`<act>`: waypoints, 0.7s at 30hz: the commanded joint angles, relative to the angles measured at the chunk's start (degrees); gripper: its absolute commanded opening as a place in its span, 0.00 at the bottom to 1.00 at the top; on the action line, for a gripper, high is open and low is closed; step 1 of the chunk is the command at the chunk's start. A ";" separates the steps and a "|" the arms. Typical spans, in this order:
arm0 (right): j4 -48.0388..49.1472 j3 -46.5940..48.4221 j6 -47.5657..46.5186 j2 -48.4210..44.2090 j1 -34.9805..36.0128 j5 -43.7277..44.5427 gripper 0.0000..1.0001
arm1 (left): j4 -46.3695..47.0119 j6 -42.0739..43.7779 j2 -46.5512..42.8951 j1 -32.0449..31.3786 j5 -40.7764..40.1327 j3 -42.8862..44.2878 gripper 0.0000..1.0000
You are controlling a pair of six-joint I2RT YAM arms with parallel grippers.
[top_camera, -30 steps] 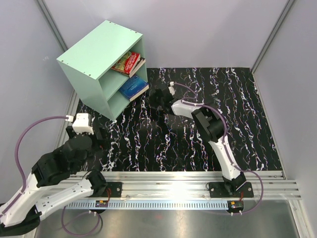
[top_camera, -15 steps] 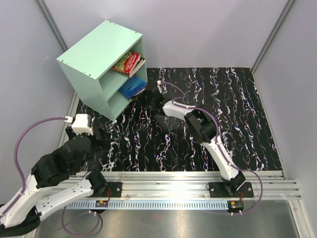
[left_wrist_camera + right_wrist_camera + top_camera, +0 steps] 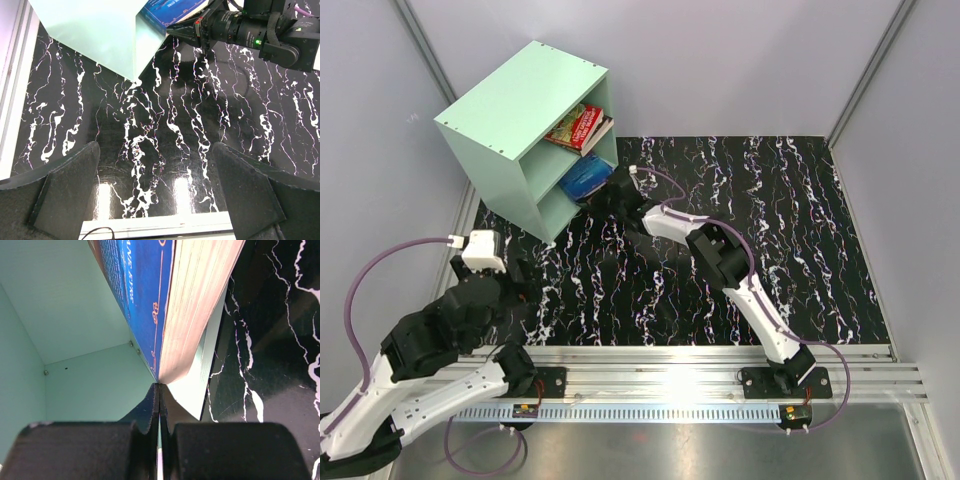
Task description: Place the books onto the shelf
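Top external: right arm (image 3: 725,258) outstretched, gripper (image 3: 608,192) at blue book (image 3: 583,177).

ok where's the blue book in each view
Top external: blue book upper left, in the lower compartment.
Left wrist: blue book at the top edge, near centre.
Right wrist: blue book fills the top centre, cover and pages.
Shared landmark: the mint-green shelf.

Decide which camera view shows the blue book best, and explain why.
The right wrist view: the blue book fills it, cover lettering and page edge clear, inside the shelf. The top external view shows it small in the lower compartment, the right gripper at its edge. The left wrist view catches only a corner.
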 commanded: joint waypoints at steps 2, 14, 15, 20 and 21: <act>1.45 1.10 -0.36 -1.16 1.73 -1.09 0.00 | 2.20 1.13 -0.75 0.17 -0.13 -0.16 0.99; 3.47 0.56 1.48 0.15 4.63 -1.54 0.00 | 2.37 1.05 -0.93 0.17 -0.22 -0.24 0.99; 3.04 1.18 1.40 0.58 4.46 -0.84 0.00 | 2.29 1.13 -1.02 0.17 -0.13 -0.24 0.99; -0.29 9.33 1.75 5.15 2.53 -0.66 0.00 | 2.37 1.14 -1.54 0.08 -0.04 -0.24 0.99; -1.09 10.66 1.57 5.94 2.00 -0.65 0.00 | 2.37 1.14 -1.46 0.08 -0.04 -0.24 0.99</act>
